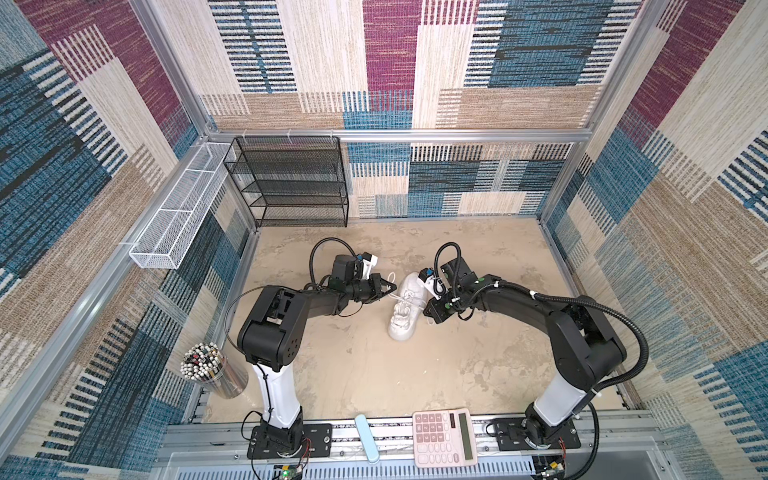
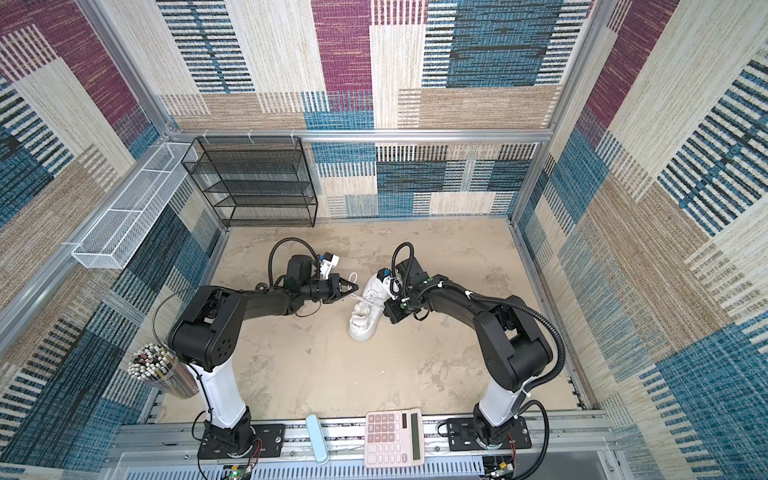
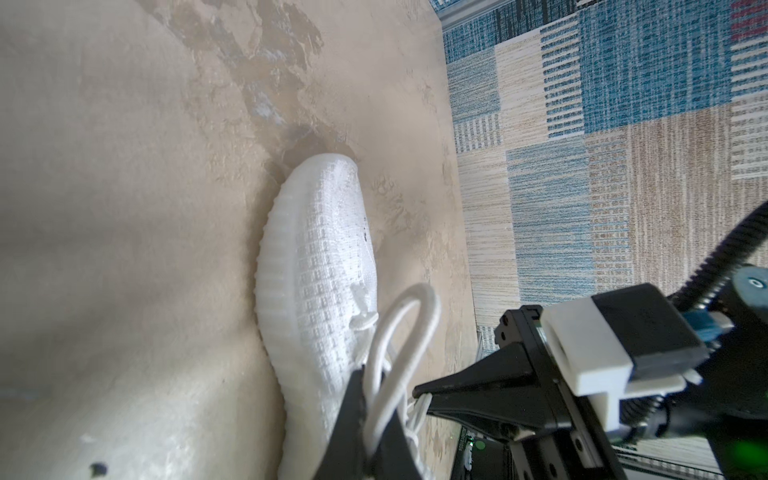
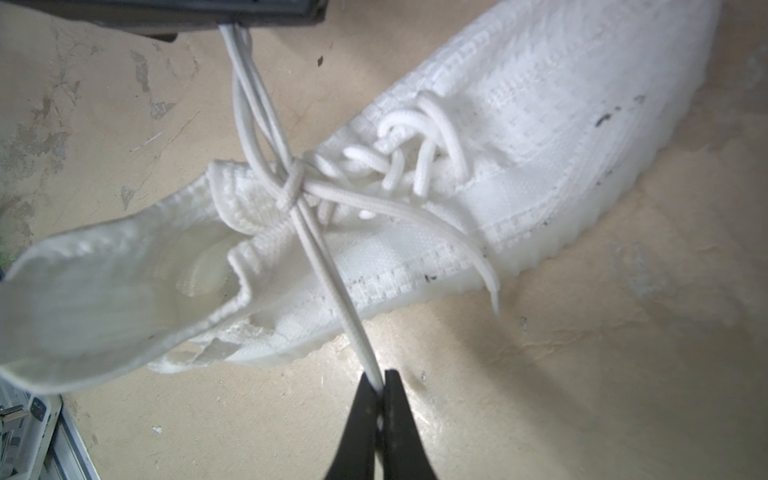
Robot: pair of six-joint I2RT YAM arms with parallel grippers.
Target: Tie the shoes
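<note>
So the white sneaker point(image 1: 405, 307) sits mid-counter point(image 1: 353, 365), right between the two arms, toe pointing away from the robot's bases. The left gripper point(image 1: 394, 287) has its fingers clamped tight on a lace loop point(image 3: 409, 324), which pokes out past the tips. The right gripper point(image 4: 379, 382) is pinched closed on the lace running out the other side of the knot point(image 4: 293, 185). That looks like a doubled strand to me, but it's too thin to be sure. Both sides look taut, so I'd guess this is the cinch-it-down stage of the bow.

Stuff I'd worry about:

- One side pulls harder than the other, a loop slides back through the knot, and the bow is gone.
- The laces are skinny and round, so they could just slip out of the fingers under tension.
- Nothing is holding the shoe down. It's light, and an uneven pull could drag it across the counter or roll it over instead of tightening anything.
- There's a free lace end point(image 4: 492, 286) dangling over the sole. If that snags or gets pulled, the knot could loosen.
</note>
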